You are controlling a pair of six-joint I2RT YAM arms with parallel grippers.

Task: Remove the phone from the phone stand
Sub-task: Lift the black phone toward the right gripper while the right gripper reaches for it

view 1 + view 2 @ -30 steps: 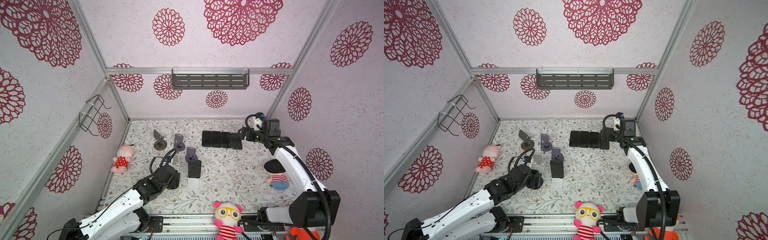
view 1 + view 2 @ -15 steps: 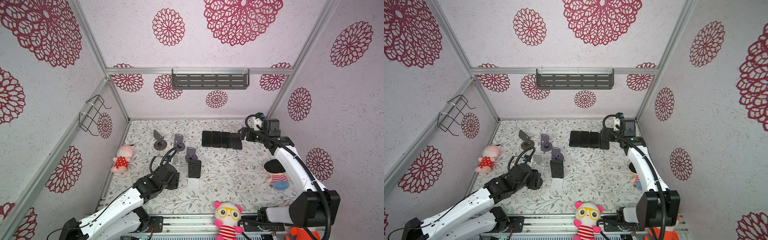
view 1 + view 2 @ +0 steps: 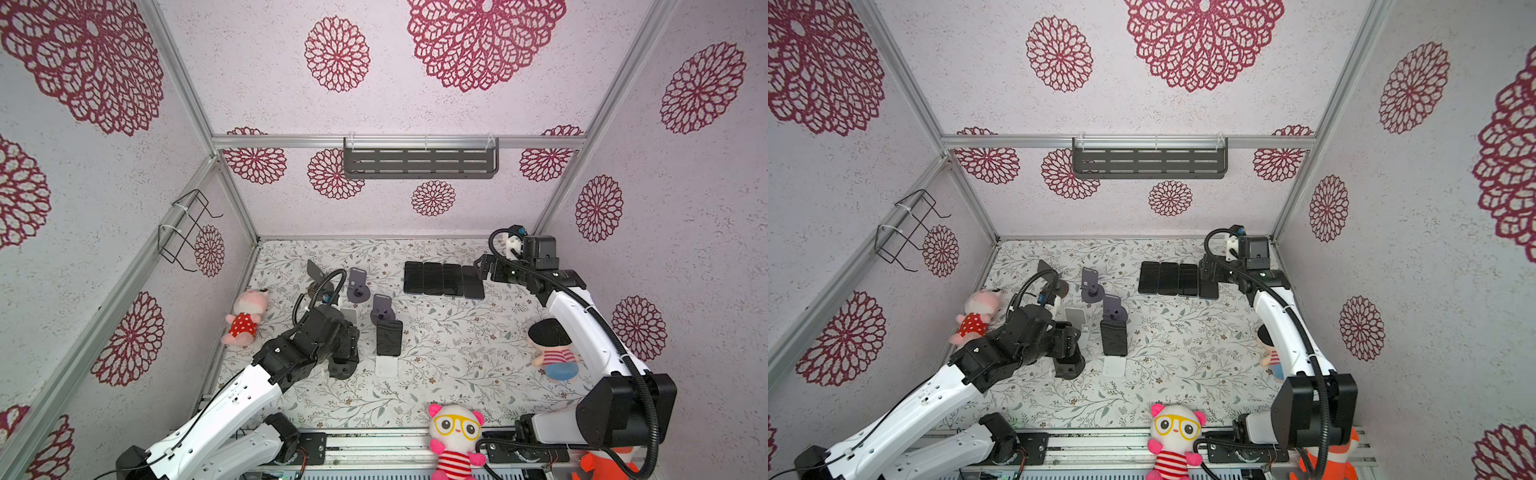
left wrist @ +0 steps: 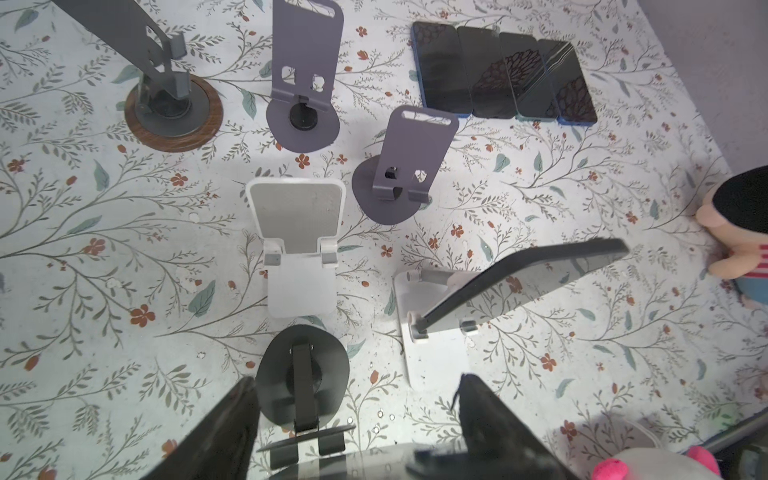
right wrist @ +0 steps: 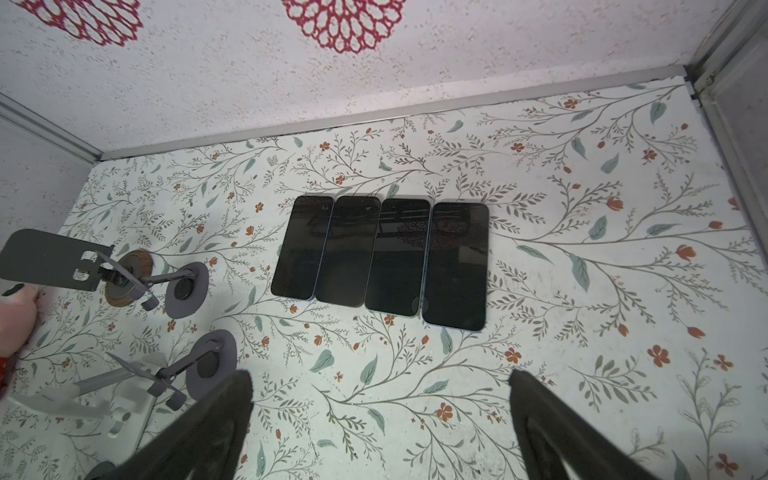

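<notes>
A: The phone (image 4: 523, 282) by the left fingers (image 4: 494, 428)?
B: Black, glossy, on a white stand (image 4: 432, 349).
A: The mat (image 4: 582, 187) under them?
B: Pale, with green leaves and red flowers.
A: The stands (image 4: 409, 158) beyond the fingers?
B: Purple-grey.

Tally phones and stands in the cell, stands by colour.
Phones: 6
White stands: 2
Purple stands: 2
Black stand: 1
Grey stand: 1
Total: 12

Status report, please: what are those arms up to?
Left end effector holding a phone. Right end effector open, empty. Phone on white stand. Black stand close beside it.
</notes>
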